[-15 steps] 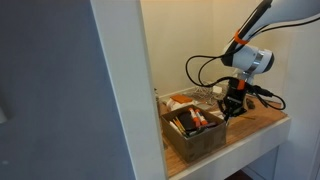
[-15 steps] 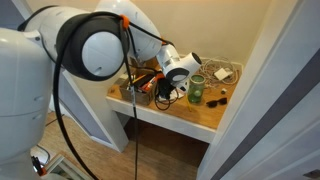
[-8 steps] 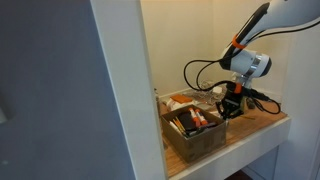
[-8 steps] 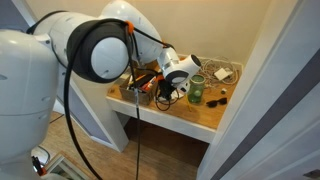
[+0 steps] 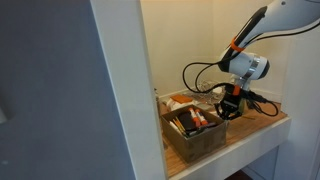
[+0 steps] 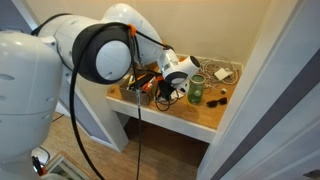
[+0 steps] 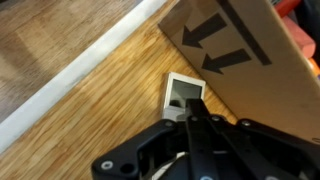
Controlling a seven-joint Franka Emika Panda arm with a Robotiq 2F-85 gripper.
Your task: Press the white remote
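Wrist view: the gripper, jaws closed, is poised at the white remote beside the cardboard box; next it likely needs a straight downward press.

remote beside box: near end hidden by gripper | box: cut by top and right edges | both exterior views: remote too small to tell
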